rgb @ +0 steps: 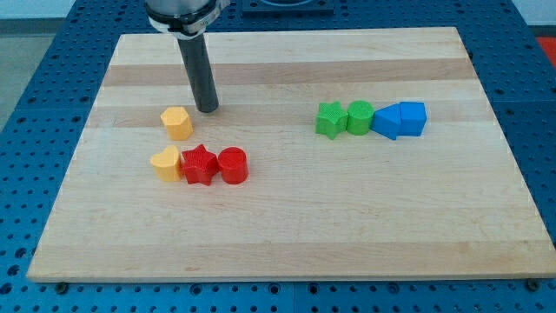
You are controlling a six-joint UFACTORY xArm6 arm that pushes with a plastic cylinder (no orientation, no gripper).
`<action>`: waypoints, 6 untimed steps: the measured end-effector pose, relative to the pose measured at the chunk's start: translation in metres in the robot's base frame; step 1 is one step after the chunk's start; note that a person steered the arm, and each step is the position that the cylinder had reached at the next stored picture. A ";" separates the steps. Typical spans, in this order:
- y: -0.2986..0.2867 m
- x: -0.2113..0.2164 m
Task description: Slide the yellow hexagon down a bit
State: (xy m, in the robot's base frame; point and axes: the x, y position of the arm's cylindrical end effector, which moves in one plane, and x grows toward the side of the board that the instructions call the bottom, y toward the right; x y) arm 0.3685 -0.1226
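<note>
The yellow hexagon [177, 123] stands on the wooden board [347, 217] at the view's left of centre. My tip [208, 109] rests on the board just up and to the right of the hexagon, a small gap apart from it. Below the hexagon lies a row of three touching blocks: a yellow heart [166, 163], a red star [199, 164] and a red cylinder [233, 165].
At the view's right stands a row of touching blocks: a green star [330, 119], a green cylinder [360, 116], a blue triangular block [387, 121] and a blue cube. A blue perforated table surrounds the board.
</note>
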 end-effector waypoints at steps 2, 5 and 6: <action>-0.024 0.023; -0.061 0.035; -0.061 0.047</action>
